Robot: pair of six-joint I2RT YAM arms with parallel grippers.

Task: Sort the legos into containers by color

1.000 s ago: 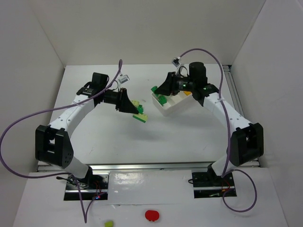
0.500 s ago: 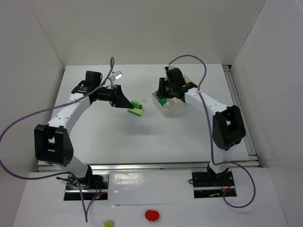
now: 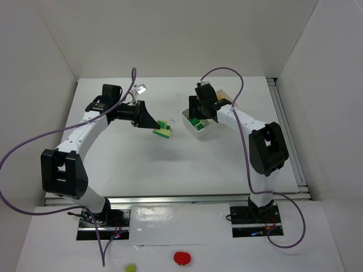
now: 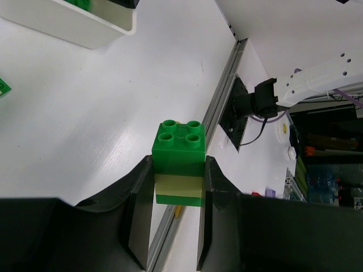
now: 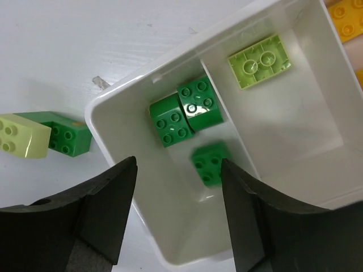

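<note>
left gripper [image 4: 177,170]: jaws clenched on a 3-layer stack [image 4: 178,150], dark green over pale lime over dark green, held above the tabletop [image 3: 170,170], well apart from the tray [image 5: 283,119]; mixed colours, so it probably needs splitting before binning; right gripper [image 5: 178,164]: jaws spread, empty, over the tray's end compartment holding 3 dark green legos [image 5: 184,110], likely to keep greens together; 1 lime lego [image 5: 260,61] in the middle compartment; orange legos [image 5: 347,12] cut off at the frame corner, count unclear; joined lime-and-green pair [image 5: 39,136] on the tabletop just beside the tray; top view: right arm hides much of the tray
</note>
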